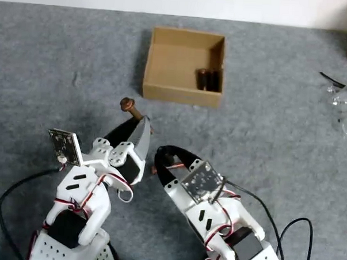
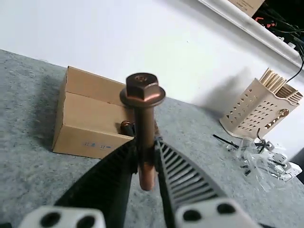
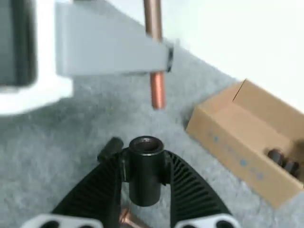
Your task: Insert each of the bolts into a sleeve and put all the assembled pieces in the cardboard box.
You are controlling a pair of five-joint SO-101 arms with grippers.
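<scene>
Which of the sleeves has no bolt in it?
The black sleeve upright in the right gripper; its bore is open. Those in the cardboard box show copper bolt heads.

The bolt (image 2: 144, 126) is coppery brown, the sleeve (image 3: 144, 173) black, the cardboard box (image 1: 181, 94) tan, the worktop (image 1: 61, 62) mottled grey.

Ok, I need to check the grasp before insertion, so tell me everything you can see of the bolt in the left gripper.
The bolt looks like copper-coloured metal: a hex head over a round flange, then a smooth shank as far as it shows. It stands roughly upright, head on top, pinched at mid-shank between the black ribbed fingers of the left gripper. Its lower end pokes out below them, in the air, clear of the black sleeve held in the right gripper.
</scene>
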